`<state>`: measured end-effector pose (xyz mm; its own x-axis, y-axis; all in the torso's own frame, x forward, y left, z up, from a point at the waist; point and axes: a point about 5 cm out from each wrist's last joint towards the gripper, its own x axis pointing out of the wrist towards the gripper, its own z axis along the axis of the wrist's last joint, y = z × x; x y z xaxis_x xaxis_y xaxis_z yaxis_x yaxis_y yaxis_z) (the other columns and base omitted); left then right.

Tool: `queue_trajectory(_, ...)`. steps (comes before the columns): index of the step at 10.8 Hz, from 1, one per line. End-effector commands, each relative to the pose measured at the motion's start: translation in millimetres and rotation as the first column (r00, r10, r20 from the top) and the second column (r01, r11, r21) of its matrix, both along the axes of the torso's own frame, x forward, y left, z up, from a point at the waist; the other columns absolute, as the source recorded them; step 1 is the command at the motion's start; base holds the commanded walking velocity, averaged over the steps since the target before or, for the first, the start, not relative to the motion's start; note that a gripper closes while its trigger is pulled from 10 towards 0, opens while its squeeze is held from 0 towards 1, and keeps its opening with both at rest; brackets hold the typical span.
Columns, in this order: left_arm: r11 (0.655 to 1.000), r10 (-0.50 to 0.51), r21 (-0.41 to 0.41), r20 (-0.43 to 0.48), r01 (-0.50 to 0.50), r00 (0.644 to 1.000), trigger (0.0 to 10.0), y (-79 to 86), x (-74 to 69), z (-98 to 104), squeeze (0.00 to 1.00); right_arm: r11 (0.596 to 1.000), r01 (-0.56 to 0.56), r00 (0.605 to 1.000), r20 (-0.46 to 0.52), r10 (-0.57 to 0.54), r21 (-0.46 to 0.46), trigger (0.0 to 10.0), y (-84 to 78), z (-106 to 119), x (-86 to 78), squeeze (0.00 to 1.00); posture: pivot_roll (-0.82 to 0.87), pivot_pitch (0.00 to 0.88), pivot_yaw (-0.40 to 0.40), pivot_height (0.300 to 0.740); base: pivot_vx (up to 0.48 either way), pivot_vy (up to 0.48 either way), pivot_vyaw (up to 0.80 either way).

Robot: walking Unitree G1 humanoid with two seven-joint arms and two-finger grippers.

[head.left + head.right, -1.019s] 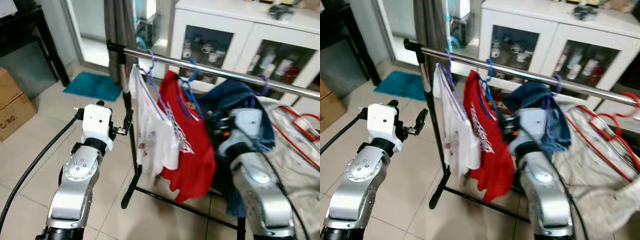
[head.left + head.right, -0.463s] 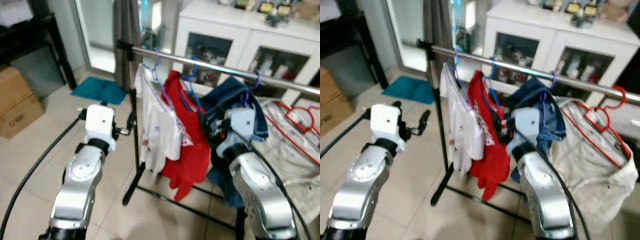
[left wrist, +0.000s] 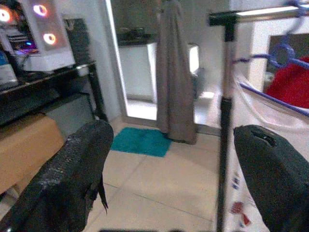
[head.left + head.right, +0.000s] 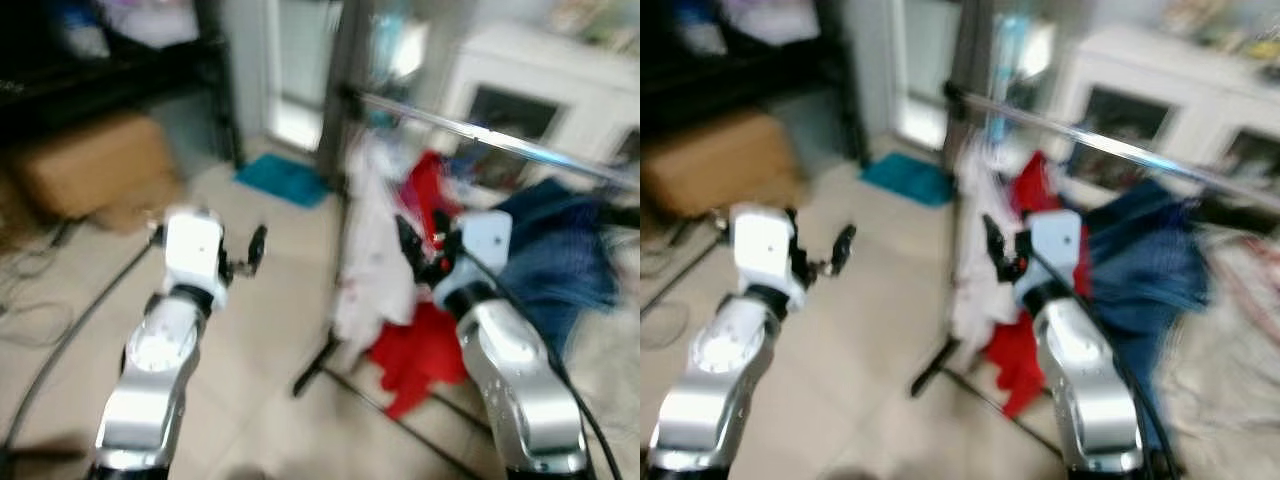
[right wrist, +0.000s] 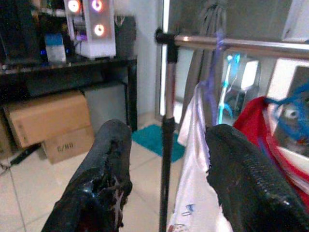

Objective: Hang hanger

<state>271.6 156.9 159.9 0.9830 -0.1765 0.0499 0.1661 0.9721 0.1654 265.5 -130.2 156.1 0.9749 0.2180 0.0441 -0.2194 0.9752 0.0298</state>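
Gaping empty, both end effectors: left, right; chrome rail ahead.

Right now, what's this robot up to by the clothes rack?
It stands before a silver metal clothes rail on a black stand, where a white shirt, a red shirt and a blue denim garment hang. The left gripper and right gripper are both open and hold nothing. The head views are blurred.
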Motion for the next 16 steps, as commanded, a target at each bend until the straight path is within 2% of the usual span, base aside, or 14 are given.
queue_trajectory(1,1.0,0.0,0.004,0.0,0.0,1.0,10.0,0.0,0.7,1.2,0.0,1.0,0.005,1.0,0.013,-0.005,-0.003,10.0,0.8,3.4,1.4,0.0,-0.07,0.034,-0.04,0.74,0.319,0.0,0.0)
queue_trajectory(3,1.0,-0.007,0.011,-0.003,0.007,1.0,10.0,-0.8,0.4,1.1,0.0,1.0,-0.017,1.0,-0.006,0.017,0.011,10.0,2.1,2.9,1.6,0.0,-0.07,0.028,-0.046,0.74,0.334,0.0,0.0)
queue_trajectory(6,1.0,-0.018,0.023,-0.007,0.018,1.0,10.0,-1.8,-0.8,0.1,0.0,0.999,0.027,1.0,0.006,-0.027,0.022,10.0,0.7,3.3,4.1,0.0,-0.06,0.016,-0.053,0.74,0.336,0.0,0.0)
queue_trajectory(9,0.999,-0.037,0.033,-0.007,0.037,0.999,10.0,-3.1,1.1,0.9,0.0,1.0,0.005,1.0,-0.002,-0.005,0.027,10.0,3.2,4.8,6.9,0.0,-0.06,0.018,-0.053,0.74,0.335,0.0,0.0)
queue_trajectory(11,0.998,-0.052,0.037,-0.013,0.053,0.999,10.0,-3.5,2.4,0.8,0.0,1.0,0.006,1.0,0.003,-0.006,0.016,10.0,4.5,6.1,8.9,0.0,-0.05,0.026,-0.05,0.74,0.33,0.0,-0.8)
queue_trajectory(12,0.996,-0.08,0.041,-0.02,0.081,0.997,10.0,-5.7,2.0,0.2,0.0,1.0,-0.003,1.0,0.007,0.003,0.016,10.0,4.8,7.8,9.3,0.0,-0.05,0.026,-0.048,0.74,0.296,0.0,0.0)
queue_trajectory(13,0.986,-0.168,0.015,-0.062,0.169,0.984,10.0,-10.7,-1.3,-3.1,0.0,0.997,-0.077,0.997,-0.013,0.077,-0.017,10.0,12.0,10.9,10.0,0.0,-0.06,0.028,-0.042,0.74,0.0,0.0,0.0)
queue_trajectory(14,0.967,-0.246,0.037,-0.085,0.25,0.965,10.0,-14.8,-4.4,-5.5,0.0,0.997,-0.065,0.996,-0.061,0.062,-0.041,10.0,13.6,11.0,14.7,0.0,-0.06,0.029,-0.04,0.74,0.0,0.0,0.0)
queue_trajectory(15,0.948,-0.313,0.026,-0.1,0.317,0.944,10.0,-16.0,-8.9,-6.1,0.0,1.0,-0.015,0.989,-0.145,0.011,-0.026,10.0,11.3,9.0,20.7,0.0,-0.06,0.029,-0.041,0.74,0.0,0.0,0.0)
queue_trajectory(16,0.939,-0.343,-0.037,-0.131,0.341,0.93,10.0,-13.8,-10.6,-7.4,0.0,1.0,-0.018,0.989,-0.146,0.014,-0.024,10.0,10.7,12.3,24.9,0.0,-0.06,0.029,-0.044,0.74,0.0,0.0,0.0)
